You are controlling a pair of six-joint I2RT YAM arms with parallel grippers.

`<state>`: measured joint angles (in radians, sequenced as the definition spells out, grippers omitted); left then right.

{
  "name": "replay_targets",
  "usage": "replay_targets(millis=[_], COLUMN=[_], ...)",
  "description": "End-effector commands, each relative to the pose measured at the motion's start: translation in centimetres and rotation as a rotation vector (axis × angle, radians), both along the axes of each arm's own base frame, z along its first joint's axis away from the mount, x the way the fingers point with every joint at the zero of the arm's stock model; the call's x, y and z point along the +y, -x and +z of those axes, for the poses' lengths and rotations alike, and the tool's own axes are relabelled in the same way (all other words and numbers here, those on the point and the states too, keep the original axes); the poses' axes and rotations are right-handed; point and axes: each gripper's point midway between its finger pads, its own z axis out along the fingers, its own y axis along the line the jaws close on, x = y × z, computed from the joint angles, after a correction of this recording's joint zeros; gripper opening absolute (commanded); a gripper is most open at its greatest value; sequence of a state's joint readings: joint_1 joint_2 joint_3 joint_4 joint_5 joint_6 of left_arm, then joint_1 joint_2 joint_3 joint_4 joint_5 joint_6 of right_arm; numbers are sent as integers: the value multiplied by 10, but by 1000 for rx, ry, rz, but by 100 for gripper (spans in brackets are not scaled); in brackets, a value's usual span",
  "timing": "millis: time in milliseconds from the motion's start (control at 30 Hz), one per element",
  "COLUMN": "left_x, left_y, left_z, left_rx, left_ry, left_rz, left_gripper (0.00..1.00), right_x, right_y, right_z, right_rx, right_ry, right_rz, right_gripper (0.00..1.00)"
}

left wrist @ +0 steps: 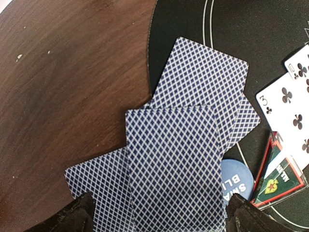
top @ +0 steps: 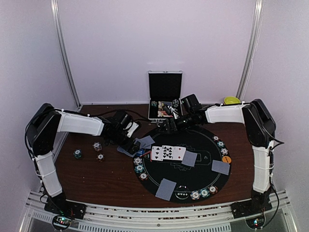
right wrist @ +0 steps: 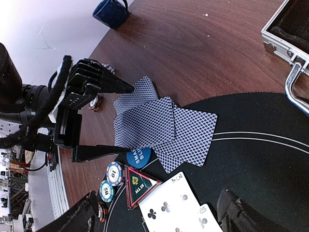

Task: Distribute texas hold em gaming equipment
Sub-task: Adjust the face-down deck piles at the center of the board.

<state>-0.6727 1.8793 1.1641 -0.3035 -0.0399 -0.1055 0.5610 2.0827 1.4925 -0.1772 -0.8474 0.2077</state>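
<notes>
Top view, clock directions read on the round black mat (top: pixel 205 140), 12 = far wall.

L claw (top: pixel 129 143) sits at the mat's 10 o'clock rim, jaws spread wide, pinching nothing. Its fingertips (left wrist: pixel 72 217) stand either side of a fan of face-down cards (left wrist: pixel 178 159): several overlapping grey-blue diamond backs, part on the mat, part on the brown table (top: pixel 96 183). Can't tell whether the tips touch the cards.

R claw (top: pixel 167 126) hangs at approx. 11 o'clock, near the fan, jaws also spread, holding nothing.

A blue button (left wrist: pixel 236 180) w/ white lettering pokes out from under the fan's edge. Just beside it is a red-edged triangular "ALL IN" marker (right wrist: pixel 137 182).

Face-up cards (top: pixel 168 153), clubs incl. a 3, lie in an overlapping row just off mat centre toward 10 o'clock.

Single face-down cards (top: pixel 165 189) lie at 7 o'clock, at 3 o'clock, and right beside the face-up row.

Rim chips (top: pixel 139 164) sit in small groups at 9, 5 and 2 o'clock. An orange button (top: pixel 227 159) is at 3 o'clock.

Three loose chips (top: pixel 97 146) rest on the wood well off the mat at 9 o'clock, below the L arm.

A silver case (top: pixel 165 87) stands open past 12 o'clock. A dark blue mug (right wrist: pixel 112 12) shows only in the R wrist view, on the wood beyond the L claw.
</notes>
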Motion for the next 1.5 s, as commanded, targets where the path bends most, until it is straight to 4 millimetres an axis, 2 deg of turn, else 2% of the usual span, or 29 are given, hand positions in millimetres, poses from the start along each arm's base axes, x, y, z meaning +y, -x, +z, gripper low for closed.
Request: replay_targets(millis=[0, 300, 767, 1467], left_x=[-7, -15, -9, -6], left_y=[-6, 1, 2, 3], left_z=[1, 2, -12, -10], left_rx=[2, 7, 29, 23], left_ry=[15, 26, -25, -33], left_rz=[-23, -54, -41, -17], left_gripper=[98, 98, 97, 77], right_x=[2, 2, 5, 6], right_y=[-2, -2, 0, 2], right_z=[12, 12, 10, 11], right_rx=[-46, -54, -58, -62], right_ry=[2, 10, 19, 25], right_rz=[1, 2, 8, 11], right_gripper=[86, 86, 86, 84])
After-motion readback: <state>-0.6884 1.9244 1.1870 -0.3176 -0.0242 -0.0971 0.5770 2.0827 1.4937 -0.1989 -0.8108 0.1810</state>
